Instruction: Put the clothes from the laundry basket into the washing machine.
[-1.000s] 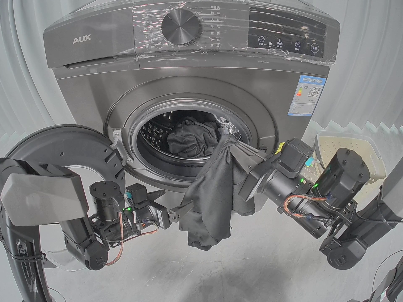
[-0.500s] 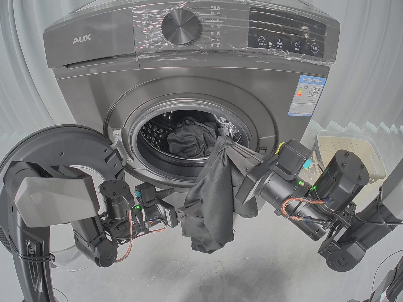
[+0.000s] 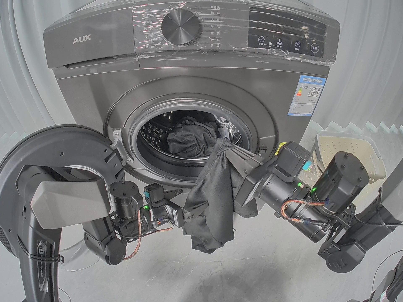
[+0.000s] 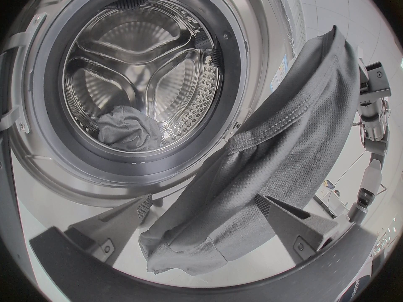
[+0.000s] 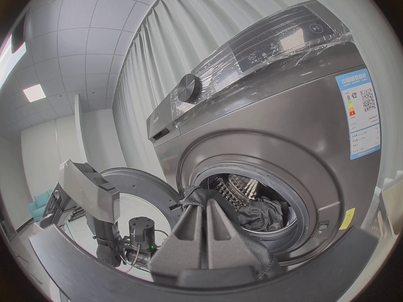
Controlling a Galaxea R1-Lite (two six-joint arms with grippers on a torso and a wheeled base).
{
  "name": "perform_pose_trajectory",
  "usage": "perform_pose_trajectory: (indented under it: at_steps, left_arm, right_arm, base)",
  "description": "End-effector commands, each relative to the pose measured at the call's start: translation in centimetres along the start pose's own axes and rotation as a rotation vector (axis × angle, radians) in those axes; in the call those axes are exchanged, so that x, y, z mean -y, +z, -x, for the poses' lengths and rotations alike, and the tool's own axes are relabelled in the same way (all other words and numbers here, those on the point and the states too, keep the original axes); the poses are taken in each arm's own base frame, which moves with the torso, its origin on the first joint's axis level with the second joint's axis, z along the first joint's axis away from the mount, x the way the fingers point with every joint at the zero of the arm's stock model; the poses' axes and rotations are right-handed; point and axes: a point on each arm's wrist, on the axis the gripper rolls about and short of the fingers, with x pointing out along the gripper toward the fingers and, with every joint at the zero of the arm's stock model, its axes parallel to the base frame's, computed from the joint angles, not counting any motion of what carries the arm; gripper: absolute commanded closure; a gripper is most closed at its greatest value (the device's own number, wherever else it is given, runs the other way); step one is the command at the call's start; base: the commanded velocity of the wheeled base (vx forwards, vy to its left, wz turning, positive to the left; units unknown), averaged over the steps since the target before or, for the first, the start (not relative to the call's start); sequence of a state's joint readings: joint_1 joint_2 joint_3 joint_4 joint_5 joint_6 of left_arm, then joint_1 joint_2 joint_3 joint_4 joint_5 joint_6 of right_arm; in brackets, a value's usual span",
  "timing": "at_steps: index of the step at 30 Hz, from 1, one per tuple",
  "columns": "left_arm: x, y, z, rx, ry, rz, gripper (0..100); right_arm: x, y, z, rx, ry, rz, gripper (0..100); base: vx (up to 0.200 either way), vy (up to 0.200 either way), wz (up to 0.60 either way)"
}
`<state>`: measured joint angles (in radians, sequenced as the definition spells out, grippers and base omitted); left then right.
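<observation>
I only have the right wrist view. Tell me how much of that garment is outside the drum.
Observer: All of it. The head view shows the dark garment hanging from the right gripper at the door opening, down past the washing machine's lower door rim.
Operator: Give me the left gripper.
Observer: The left gripper is open, with one of its fingers on each side of the hanging cloth's lower part.
Operator: Check the basket.
Observer: The laundry basket stands to the right of the machine, behind the right arm. The part of its inside that shows is bare.
</observation>
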<state>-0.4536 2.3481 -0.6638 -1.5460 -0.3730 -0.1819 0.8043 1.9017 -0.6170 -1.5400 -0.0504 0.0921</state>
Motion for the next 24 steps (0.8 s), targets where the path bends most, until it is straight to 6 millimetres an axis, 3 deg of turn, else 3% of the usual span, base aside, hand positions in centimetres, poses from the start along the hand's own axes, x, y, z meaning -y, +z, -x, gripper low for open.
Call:
perform_pose_trajectory:
  at_steps: [1, 2, 3, 15, 24]
  left_arm:
    - [-0.3, -0.6, -0.6, -0.004, 0.002, 0.002, 0]
    - [-0.3, -0.6, -0.6, -0.003, 0.000, 0.001, 0]
    - [-0.1, -0.6, -0.7, -0.005, -0.005, 0.001, 100]
    - [0.4, -0.2, -0.6, 0.002, -0.019, -0.039, 100]
    - [1.5, 4.0, 4.4, 0.058, 0.011, -0.081, 100]
  right_arm:
    - [-0.1, -0.1, 0.0, -0.004, 0.003, -0.001, 100]
    - [-0.1, -0.1, 0.0, -0.004, 0.002, 0.000, 100]
    - [-0.1, -0.1, 0.0, -0.004, 0.002, 0.000, 100]
    - [0.4, -0.7, 0.0, -0.021, -0.013, 0.002, 100]
    - [2.6, -1.6, 1.2, -0.079, -0.084, -0.001, 100]
  base:
    - [0.000, 0.000, 0.00]
    - [0.000, 0.000, 0.00]
    - [0.000, 0.000, 0.00]
    - [0.000, 0.000, 0.00]
    - [0.000, 0.000, 0.00]
